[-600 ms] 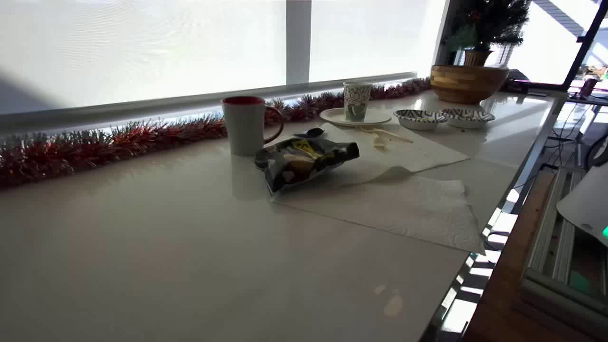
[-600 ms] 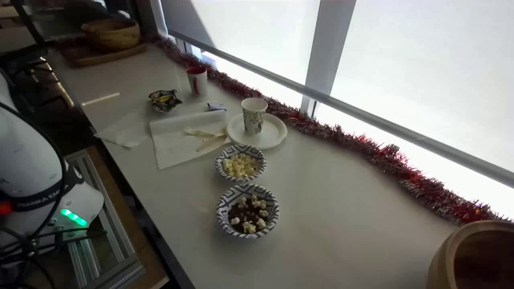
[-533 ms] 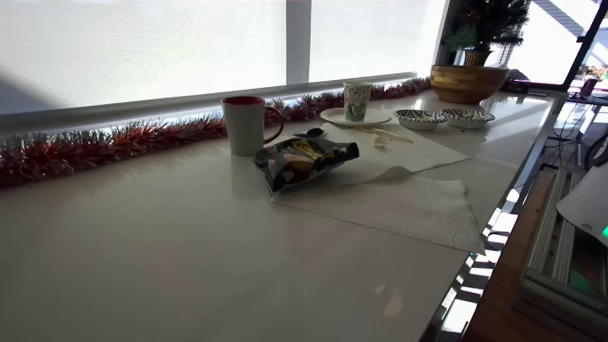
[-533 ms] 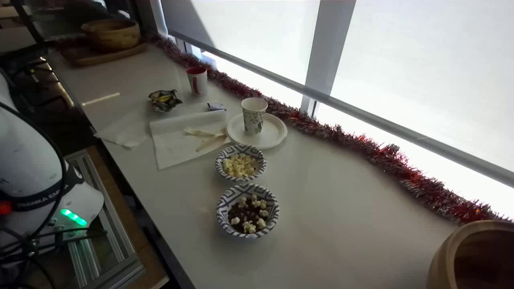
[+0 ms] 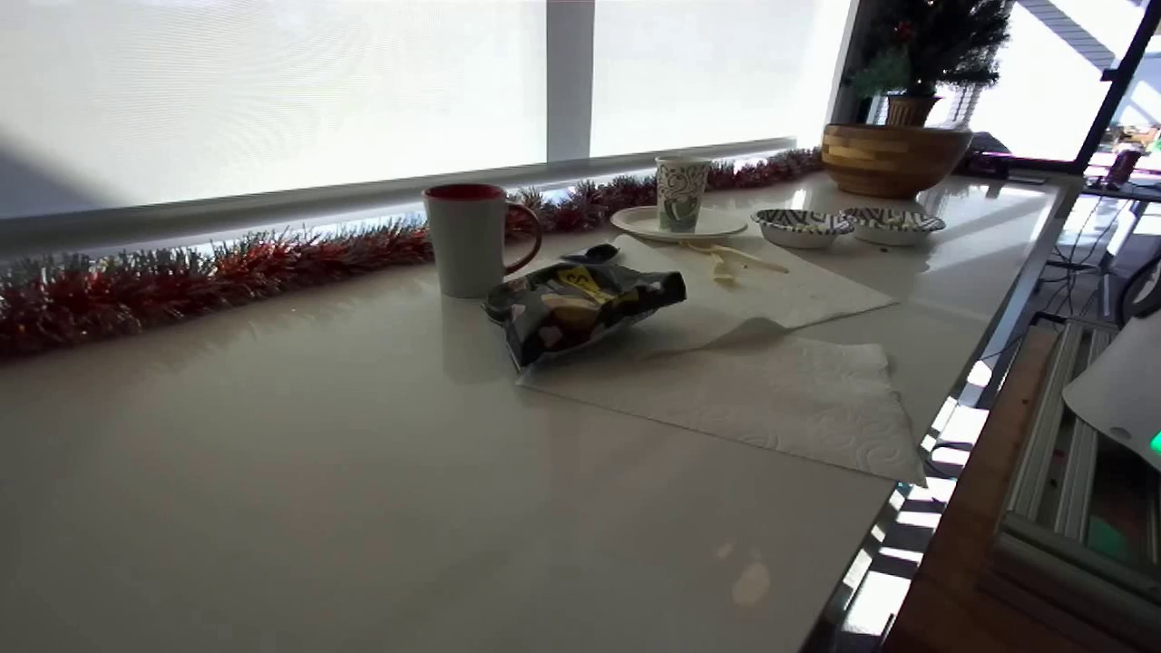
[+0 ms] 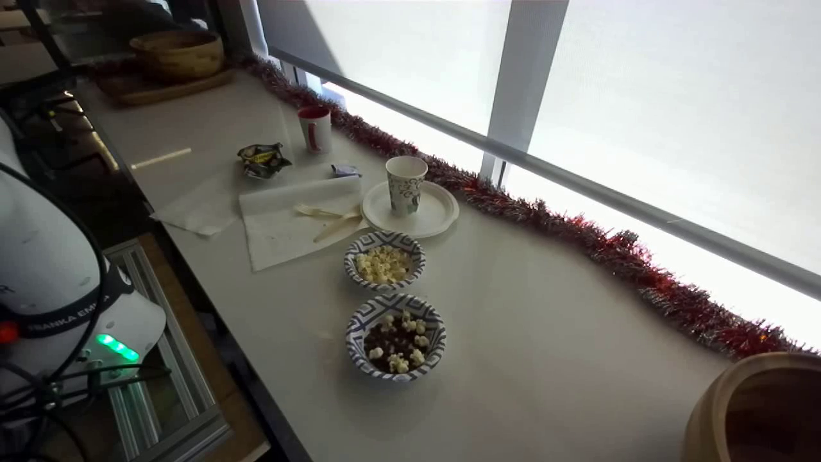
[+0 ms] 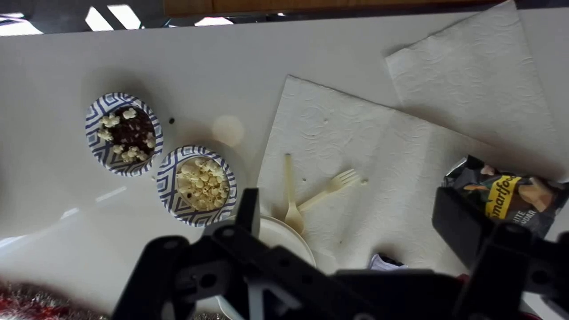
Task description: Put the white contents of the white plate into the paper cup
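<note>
Popcorn [image 6: 383,264] transfer looks not yet begun; the gripper [image 7: 349,206] hangs over the counter [image 7: 222,66], fingers [image 7: 462,222] spread wide, holding nothing.
In an exterior view, the paper cup [image 6: 405,192] stands upright on the white plate [image 6: 436,210], at one o'clock from a geometric-patterned bowl [image 6: 385,237] of that pale popcorn, probably the load left to go in; the cup's bottom is hidden. The white Franka arm [image 6: 45,269] rises at nine o'clock there; the wrist view faces down.
</note>
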`<state>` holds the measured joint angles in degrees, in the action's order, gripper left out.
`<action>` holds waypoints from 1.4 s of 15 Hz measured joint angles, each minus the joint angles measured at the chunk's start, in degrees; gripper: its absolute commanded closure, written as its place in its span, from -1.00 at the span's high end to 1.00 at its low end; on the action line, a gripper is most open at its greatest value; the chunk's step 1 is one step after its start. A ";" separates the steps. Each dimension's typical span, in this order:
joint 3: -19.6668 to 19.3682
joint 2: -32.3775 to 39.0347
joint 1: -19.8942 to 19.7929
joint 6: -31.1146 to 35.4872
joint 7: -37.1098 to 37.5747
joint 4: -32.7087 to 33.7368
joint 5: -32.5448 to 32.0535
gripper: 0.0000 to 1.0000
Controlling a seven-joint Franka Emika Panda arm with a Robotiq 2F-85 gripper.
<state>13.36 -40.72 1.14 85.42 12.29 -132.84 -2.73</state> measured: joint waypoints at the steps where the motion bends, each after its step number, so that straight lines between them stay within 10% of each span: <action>1: -0.48 0.39 0.00 1.36 -0.08 -0.48 -0.03 1.00; 21: -16.41 33.42 -8.40 52.62 -3.93 -15.27 -9.06 1.00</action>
<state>-3.05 -7.30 -7.27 138.03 8.35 -148.10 -11.79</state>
